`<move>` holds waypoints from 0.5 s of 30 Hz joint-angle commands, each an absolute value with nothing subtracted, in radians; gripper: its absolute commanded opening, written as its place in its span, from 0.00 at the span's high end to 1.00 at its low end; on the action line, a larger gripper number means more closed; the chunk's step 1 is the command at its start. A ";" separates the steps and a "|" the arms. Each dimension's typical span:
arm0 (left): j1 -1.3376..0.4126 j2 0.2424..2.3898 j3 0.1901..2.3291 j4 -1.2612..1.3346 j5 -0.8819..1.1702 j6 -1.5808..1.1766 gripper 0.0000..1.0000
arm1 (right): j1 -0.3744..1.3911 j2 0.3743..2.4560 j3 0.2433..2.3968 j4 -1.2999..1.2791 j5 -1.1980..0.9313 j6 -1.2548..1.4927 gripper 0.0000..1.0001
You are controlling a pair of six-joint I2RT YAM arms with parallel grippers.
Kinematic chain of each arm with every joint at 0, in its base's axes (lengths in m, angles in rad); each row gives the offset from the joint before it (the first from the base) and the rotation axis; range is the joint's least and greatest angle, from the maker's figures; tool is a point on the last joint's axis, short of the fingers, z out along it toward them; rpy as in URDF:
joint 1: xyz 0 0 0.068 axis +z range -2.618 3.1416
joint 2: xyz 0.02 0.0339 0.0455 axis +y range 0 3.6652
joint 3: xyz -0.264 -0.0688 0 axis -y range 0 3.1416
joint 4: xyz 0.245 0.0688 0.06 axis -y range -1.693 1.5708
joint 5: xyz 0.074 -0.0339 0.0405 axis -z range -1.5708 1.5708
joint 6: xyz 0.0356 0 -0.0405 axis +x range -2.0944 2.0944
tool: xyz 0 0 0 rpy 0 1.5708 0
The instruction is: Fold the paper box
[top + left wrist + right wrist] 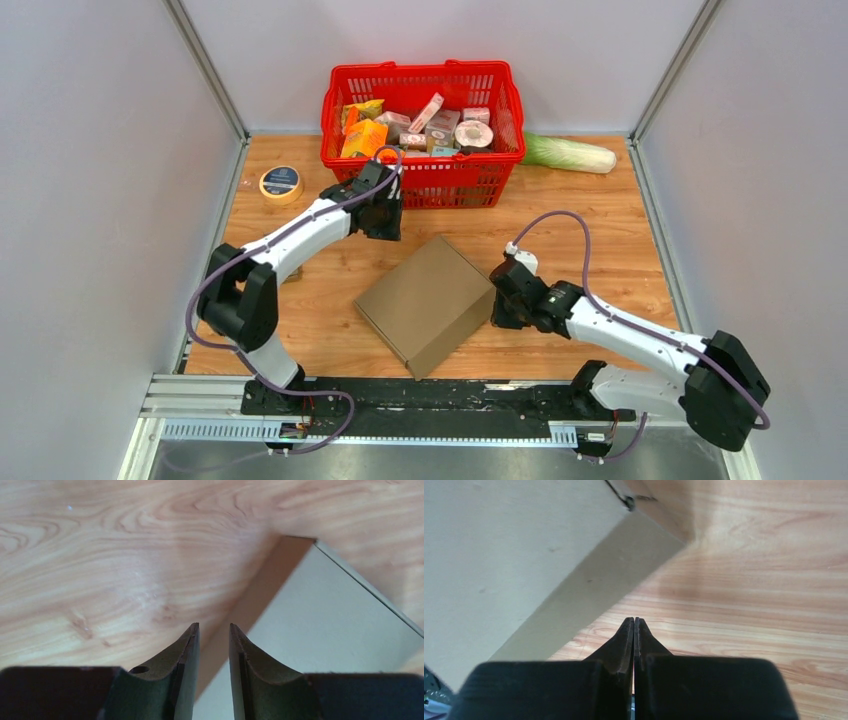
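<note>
The brown paper box (428, 302) lies closed on the wooden table, turned like a diamond, its lid flat. My left gripper (385, 222) hangs beyond the box's far corner; in its wrist view the jaws stand apart with nothing between them (214, 626), over the box's edge (320, 630). My right gripper (500, 305) sits by the box's right side. Its jaws are shut and empty (634, 619), just above the table beside the box's wall (589, 590).
A red shopping basket (423, 172) full of packaged goods stands at the back. A green-white cabbage (572, 153) lies to its right and a round tin (281, 183) to its left. Grey walls close in both sides.
</note>
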State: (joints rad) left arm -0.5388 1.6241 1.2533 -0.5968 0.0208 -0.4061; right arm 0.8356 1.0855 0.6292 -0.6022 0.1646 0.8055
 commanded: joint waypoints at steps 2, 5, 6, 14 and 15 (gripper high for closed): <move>-0.538 1.730 1.316 -0.670 -0.107 -0.365 0.64 | 0.834 1.218 0.641 -0.468 0.153 0.904 1.00; -0.546 1.772 1.305 -0.666 -0.081 -0.364 0.66 | 0.834 1.288 0.669 -0.391 0.130 0.913 1.00; -0.549 1.785 1.298 -0.658 -0.069 -0.368 0.67 | 0.834 1.301 0.673 -0.346 0.123 0.917 1.00; -0.620 1.802 1.177 -0.528 0.179 -0.449 0.79 | 0.833 1.364 0.677 -0.041 0.086 0.977 1.00; -0.635 1.789 1.164 -0.514 0.195 -0.468 0.79 | 0.828 1.397 0.681 0.079 0.065 0.991 1.00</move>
State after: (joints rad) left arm -0.5770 1.7992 1.2160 -0.5934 0.0048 -0.3985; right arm 0.8345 1.3518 0.6422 -0.3325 0.1143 0.9169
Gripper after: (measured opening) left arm 0.216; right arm 0.004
